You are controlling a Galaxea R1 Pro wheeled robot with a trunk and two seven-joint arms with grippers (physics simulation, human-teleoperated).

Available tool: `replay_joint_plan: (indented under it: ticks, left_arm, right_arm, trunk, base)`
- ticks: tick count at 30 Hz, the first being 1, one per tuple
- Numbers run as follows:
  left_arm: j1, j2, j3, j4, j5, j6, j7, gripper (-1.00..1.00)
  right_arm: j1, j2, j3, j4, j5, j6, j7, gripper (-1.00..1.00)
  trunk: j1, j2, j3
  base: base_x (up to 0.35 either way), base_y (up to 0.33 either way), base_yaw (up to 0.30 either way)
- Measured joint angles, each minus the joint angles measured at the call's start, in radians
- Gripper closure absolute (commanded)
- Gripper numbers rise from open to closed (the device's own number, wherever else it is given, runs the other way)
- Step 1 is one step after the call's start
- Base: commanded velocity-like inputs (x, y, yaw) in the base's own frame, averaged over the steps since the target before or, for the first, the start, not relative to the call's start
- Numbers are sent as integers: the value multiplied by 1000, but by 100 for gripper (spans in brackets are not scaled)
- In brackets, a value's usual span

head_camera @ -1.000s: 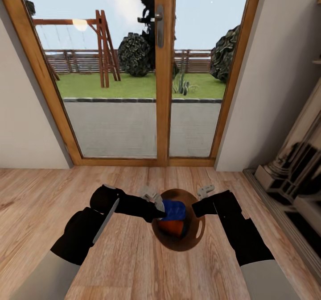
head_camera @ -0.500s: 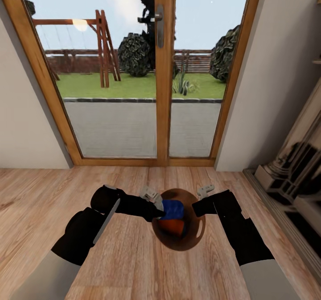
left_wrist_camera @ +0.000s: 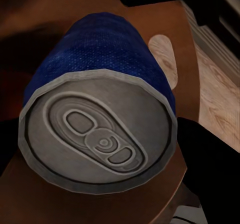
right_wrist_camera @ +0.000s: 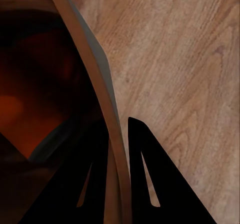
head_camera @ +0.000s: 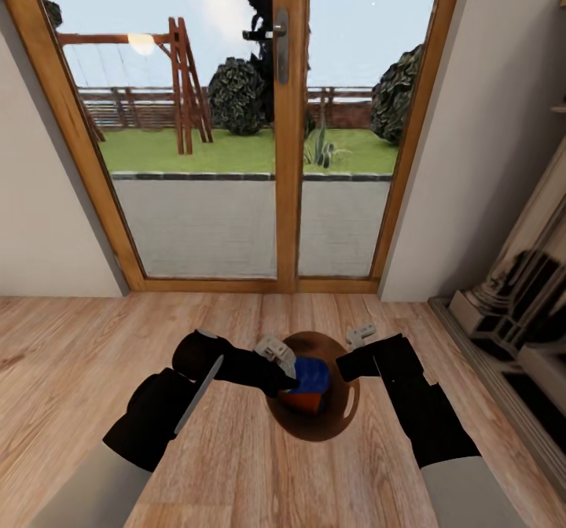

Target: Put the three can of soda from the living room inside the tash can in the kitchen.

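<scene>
Right gripper [right_wrist_camera: 118, 134] is pinching the rim of the tash can [head_camera: 346, 414], one finger inside the brown bowl and one outside, wall sandwiched tight between them as my right wrist view shows it. So I've got the bin held up over the wood-plank floor [head_camera: 236, 473] in front of me.

Left gripper [head_camera: 277, 355] sits at the bin's mouth on the opposite side, and my left wrist cam is looking straight at the pale top of the dark blue can [left_wrist_camera: 100, 134], pull tab and all. Those fingers are closed on it, one on either side of the can.

From the head cam, the blue can [head_camera: 312, 373] is held in my left gripper at the bin's mouth, above the orange can [head_camera: 305, 401]. Can't make out a third one in there.

I'm parked facing the wood-framed glass doors [head_camera: 287, 159], with grass, a fence and a wooden swing frame [head_camera: 185, 80] outside. Dark fireplace [head_camera: 523, 292] is off to my right along the wall.
</scene>
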Motion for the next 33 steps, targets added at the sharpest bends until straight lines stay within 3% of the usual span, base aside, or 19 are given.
replay_joint_plan:
  ticks: [13,24,25,33]
  left_arm:
    - [0,-7,-37,12,4,0,36,100]
    - [0,-8,-43,13,18,0,58,100]
    - [0,-8,-43,13,19,0,58,-100]
    - [1,-8,-44,13,19,0,61,-100]
  right_arm:
    - [0,1,0,0,4,-1,0,100]
    - [0,1,0,0,5,-1,0,100]
    - [0,1,0,0,5,-2,0,100]
    - [0,1,0,1,6,-2,0,100]
  trunk:
    - [0,0,0]
    - [0,0,0]
    - [0,0,0]
    - [0,0,0]
  base:
    - [0,0,0]
    - [0,0,0]
    - [0,0,0]
    - [0,0,0]
